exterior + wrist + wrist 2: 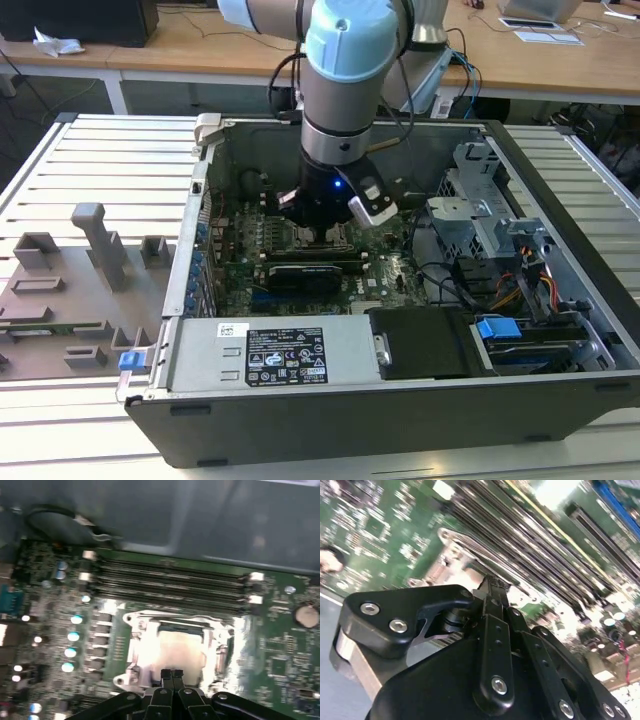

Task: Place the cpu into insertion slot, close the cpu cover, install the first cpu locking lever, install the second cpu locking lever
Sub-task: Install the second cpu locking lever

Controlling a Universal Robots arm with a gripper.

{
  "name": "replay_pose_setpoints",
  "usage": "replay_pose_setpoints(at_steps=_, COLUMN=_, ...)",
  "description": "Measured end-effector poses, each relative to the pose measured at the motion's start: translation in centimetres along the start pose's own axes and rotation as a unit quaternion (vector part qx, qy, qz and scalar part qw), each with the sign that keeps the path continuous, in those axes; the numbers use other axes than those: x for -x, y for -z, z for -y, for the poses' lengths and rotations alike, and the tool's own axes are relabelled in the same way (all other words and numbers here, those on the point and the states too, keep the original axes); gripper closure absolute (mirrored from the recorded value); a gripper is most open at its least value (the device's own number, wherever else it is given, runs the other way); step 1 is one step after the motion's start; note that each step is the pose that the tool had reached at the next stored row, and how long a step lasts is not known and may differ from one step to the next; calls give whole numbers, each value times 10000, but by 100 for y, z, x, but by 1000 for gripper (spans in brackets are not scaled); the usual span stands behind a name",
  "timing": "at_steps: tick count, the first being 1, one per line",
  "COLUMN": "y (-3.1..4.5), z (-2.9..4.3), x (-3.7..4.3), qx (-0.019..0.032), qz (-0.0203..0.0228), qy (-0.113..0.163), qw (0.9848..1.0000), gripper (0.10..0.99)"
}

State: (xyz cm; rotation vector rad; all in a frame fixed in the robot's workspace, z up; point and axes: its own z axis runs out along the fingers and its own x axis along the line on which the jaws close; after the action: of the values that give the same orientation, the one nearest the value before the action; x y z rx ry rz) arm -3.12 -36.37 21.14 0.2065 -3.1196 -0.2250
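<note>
The cpu [175, 652] lies flat in the insertion slot [176, 626], a pale square at the lower middle of the first wrist view, and the cpu cover [142, 645] appears to be folded down around it as a bright metal frame, though glare there makes that hard to be sure of. The gripper [173, 674] stands at the frame's near edge, at the bottom centre of that picture, its two fingers pressed together with no gap between them and nothing seen held. So the chip lies just beyond the fingertips, right under the tool. In the second wrist view the same closed fingers [492, 600] point down at the socket's metal border.

Past the socket run the memory slots [170, 580], long and narrow, their length crosswise to the way the fingers point. All this sits on the green motherboard [280, 665], crowded with small parts. In the exterior view the arm [345, 90] reaches straight down into the open computer case [560, 330], which lies on a slatted table [110, 170], with a wooden desk behind.
</note>
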Motion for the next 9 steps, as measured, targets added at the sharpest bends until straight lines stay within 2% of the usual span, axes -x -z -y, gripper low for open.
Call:
replay_pose_setpoints(at_steps=3, y=-2, z=5, x=143, qx=-52, qz=-48, qy=-7, qw=10000, gripper=980)
replay_pose_setpoints(at_steps=4, y=-3, z=4, x=200, qx=-107, qz=-68, qy=-9, qw=9999, gripper=980)
replay_pose_setpoints(at_steps=5, y=-5, z=-4, x=256, qx=-233, qz=-95, qy=-14, qw=9997, gripper=980)
replay_pose_setpoints(at_steps=7, y=-6, z=-13, x=297, qx=-366, qz=-120, qy=-17, qw=9993, gripper=980)
replay_pose_setpoints(at_steps=8, y=-8, z=-23, x=333, qx=-509, qz=-143, qy=-21, qw=9986, gripper=980)
replay_pose_setpoints(at_steps=9, y=-3, z=-28, x=340, qx=-590, qz=-154, qy=-24, qw=9981, gripper=980)
